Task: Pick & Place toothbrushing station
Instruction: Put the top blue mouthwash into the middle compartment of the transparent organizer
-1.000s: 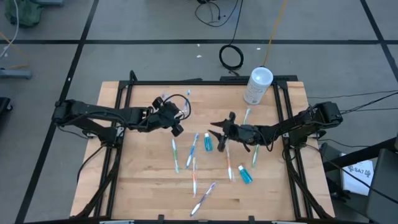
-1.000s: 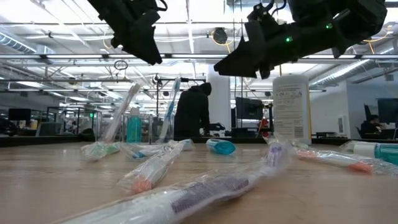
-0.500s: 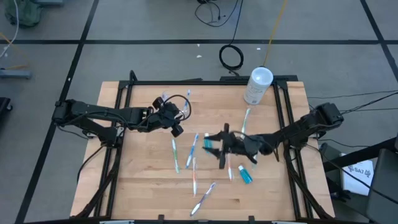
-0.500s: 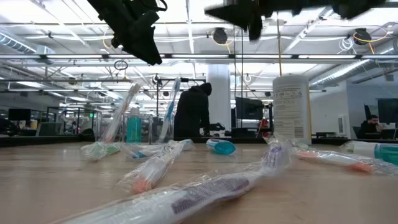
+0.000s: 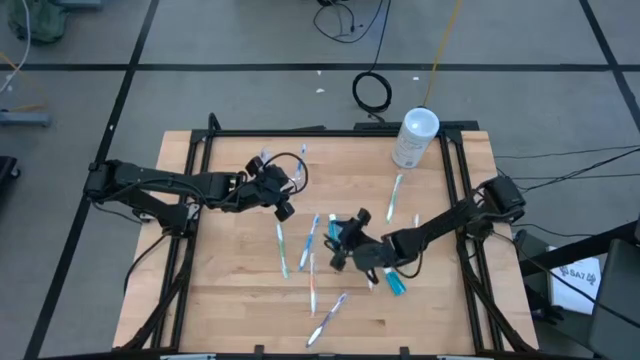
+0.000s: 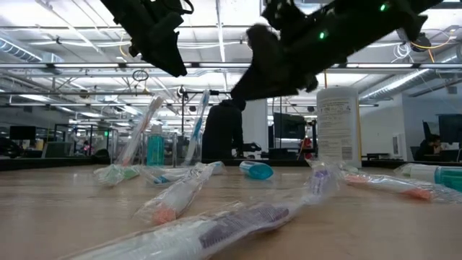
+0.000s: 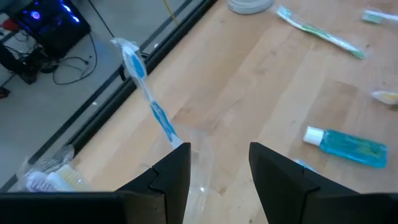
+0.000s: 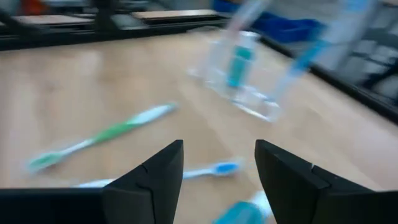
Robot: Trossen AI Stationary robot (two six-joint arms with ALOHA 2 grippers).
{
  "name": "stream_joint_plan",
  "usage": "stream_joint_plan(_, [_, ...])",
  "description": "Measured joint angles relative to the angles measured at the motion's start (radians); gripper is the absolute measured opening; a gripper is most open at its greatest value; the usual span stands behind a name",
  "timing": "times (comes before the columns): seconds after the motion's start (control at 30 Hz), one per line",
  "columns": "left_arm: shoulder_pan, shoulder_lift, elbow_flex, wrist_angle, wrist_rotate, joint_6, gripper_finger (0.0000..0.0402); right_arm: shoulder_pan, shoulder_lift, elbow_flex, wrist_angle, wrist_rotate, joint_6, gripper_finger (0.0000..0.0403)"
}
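Note:
The toothbrushing station is a small clear cup that stands on its base at the table's far left. A teal tube and wrapped toothbrushes lean in it, as the low view and the right wrist view show. My left gripper hovers open just above and beside the cup. In the left wrist view the cup's clear wall shows between the fingers of my left gripper. My right gripper is open and empty above the loose toothbrushes mid-table, as the right wrist view also shows.
A white canister stands at the far right corner. Wrapped toothbrushes lie scattered over the middle and near part of the table. Two blue bottles lie among them. Metal rails edge the table's left and right sides.
My right gripper has swung from the table's middle toward the near edge, rising on the way and coming down again, and has stayed open. The cup and the loose things have not moved.

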Motion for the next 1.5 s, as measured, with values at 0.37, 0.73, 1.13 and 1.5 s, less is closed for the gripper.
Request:
stream_joint_plan(0.37, [-0.001,0.001,0.0,0.005,0.024,0.011,0.017,-0.07,0.191,0.0,0.022,-0.061,0.209,0.0194])
stream_joint_plan(0.73, [-0.001,0.001,0.0,0.005,0.024,0.012,0.017,-0.082,0.193,0.0,-0.016,-0.059,0.287,0.0194])
stream_joint_plan(1.13, [-0.001,0.001,-0.001,0.007,0.024,0.012,0.017,-0.087,0.189,0.002,-0.103,-0.155,0.4,0.0194])
stream_joint_plan(1.5, [-0.001,0.001,-0.001,0.007,0.024,0.011,0.017,-0.087,0.191,0.001,-0.164,-0.196,0.35,0.0243])
